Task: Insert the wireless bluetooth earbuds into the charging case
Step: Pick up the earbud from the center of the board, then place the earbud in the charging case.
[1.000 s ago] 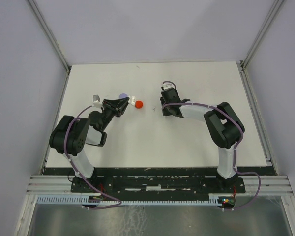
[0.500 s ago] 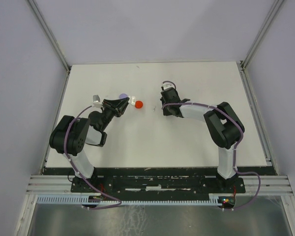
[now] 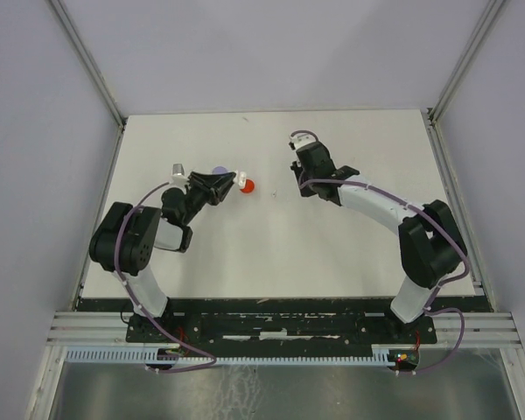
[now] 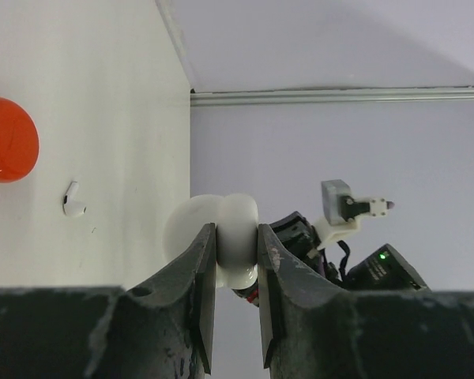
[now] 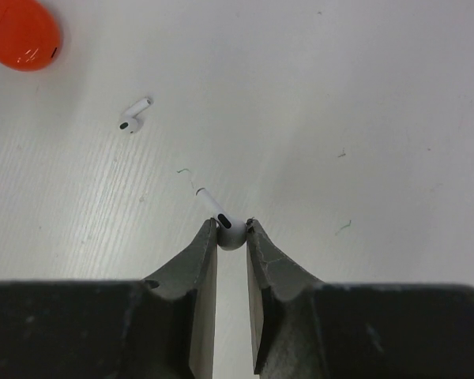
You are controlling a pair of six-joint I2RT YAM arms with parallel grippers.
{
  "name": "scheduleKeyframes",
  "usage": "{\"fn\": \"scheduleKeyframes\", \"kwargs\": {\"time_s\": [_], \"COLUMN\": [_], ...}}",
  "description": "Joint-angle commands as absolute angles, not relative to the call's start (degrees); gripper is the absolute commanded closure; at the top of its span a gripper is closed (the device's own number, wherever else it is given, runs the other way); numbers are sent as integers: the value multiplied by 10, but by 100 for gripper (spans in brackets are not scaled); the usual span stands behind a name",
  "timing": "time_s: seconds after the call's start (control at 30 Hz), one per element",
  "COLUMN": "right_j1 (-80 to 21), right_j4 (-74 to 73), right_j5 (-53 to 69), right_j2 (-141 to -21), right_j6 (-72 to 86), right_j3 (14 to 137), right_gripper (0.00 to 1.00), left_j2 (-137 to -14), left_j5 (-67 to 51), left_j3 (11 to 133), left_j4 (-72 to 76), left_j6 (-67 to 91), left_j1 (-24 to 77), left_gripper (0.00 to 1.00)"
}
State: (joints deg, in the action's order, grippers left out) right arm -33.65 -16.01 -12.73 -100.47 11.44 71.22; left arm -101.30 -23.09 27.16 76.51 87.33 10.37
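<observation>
right gripper point(image 5: 231, 230) jaws pinch 1 white earbud point(image 5: 230, 234) by its bulb at lower centre, stem slanting up-left, while left gripper point(image 4: 235, 237) jaws clamp the white charging case point(image 4: 238, 212), left of it across the worktop point(image 3: 332, 245) in the top view; a 2nd earbud point(image 5: 133, 116) lies loose upper left.

the counter point(image 3: 271, 245) is showing plain matte white, with a few faint greenish specks in the right wrist view. the red disc point(image 3: 248, 185) is shining glossy orange-red, and the lavender disc point(image 3: 217, 171) is showing a pale, flat tint. the charging case point(image 4: 233, 245) between the left fingers point(image 4: 201, 276) is showing smooth white. the earbud point(image 5: 231, 234) between the right fingers point(image 5: 201, 276) is showing white with a dark slot, as is the loose earbud point(image 5: 134, 115). both pairs of fingers are looking dark grey and scuffed. the cables point(image 3: 459, 328) are showing purple.
</observation>
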Motion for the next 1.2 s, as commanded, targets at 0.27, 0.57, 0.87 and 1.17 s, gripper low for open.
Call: {"fn": "scheduleKeyframes", "kwargs": {"time_s": [0.27, 0.57, 0.87, 1.17], "right_j1": [-366, -407, -418, -421], "right_j4": [-397, -472, -499, -495], "right_j5": [-144, -204, -224, -220], "right_j2": [-963, -1007, -1036, -1044], "right_j6": [33, 11, -3, -6], "right_j3": [854, 935, 975, 976], "right_gripper": [86, 86, 87, 88], "left_j2": [-1040, -1060, -1067, -1081], "left_j5": [-296, -317, -321, -322], "left_j3": [383, 435, 485, 510], "left_j4": [646, 593, 526, 506], "left_j6": [780, 752, 711, 704], "left_j1": [152, 189, 225, 249], "left_gripper": [97, 97, 97, 97]}}
